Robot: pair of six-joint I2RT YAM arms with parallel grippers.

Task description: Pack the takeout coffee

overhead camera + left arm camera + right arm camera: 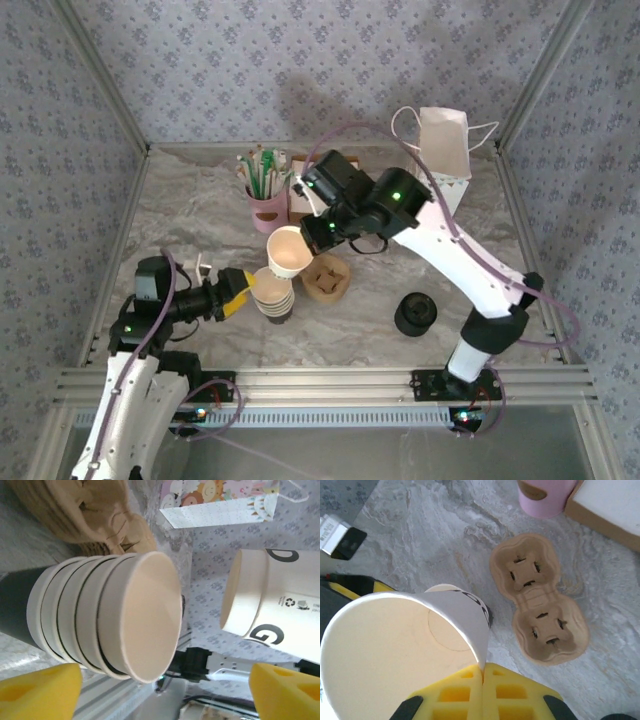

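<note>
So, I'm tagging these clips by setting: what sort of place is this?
Probably a lab cell dressed as a coffee counter: stack of paper cups, cardboard cup carrier, all inside an aluminium frame.

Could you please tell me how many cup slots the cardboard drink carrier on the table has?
2. One slot is at the end of the cup carrier nearer the pink cup; the other slot is at the opposite end. Both are empty.
</note>
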